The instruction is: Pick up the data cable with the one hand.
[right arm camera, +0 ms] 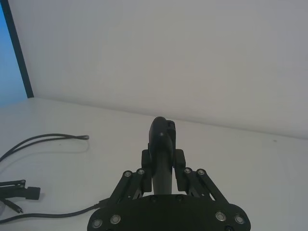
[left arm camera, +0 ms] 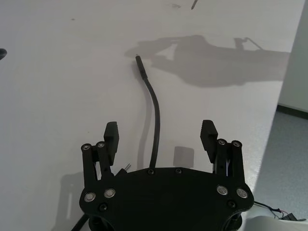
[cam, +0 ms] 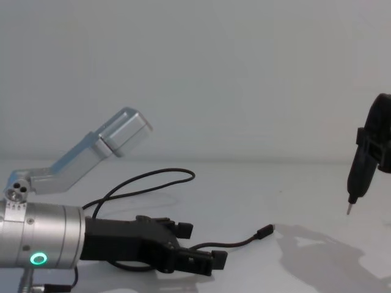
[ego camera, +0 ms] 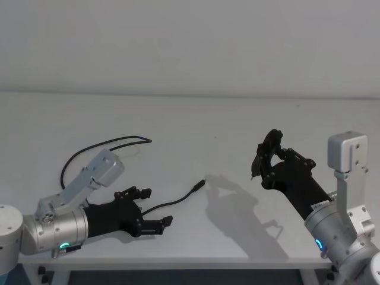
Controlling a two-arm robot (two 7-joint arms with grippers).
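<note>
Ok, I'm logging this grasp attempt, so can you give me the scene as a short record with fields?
left hand: open, low over the table, jaws either side of the data cable
data cable: lying on the table, ungripped, one plug end ahead of the left hand
right hand: raised above the table, shut on a pen-like tool
task state: data cable not yet picked up
</note>
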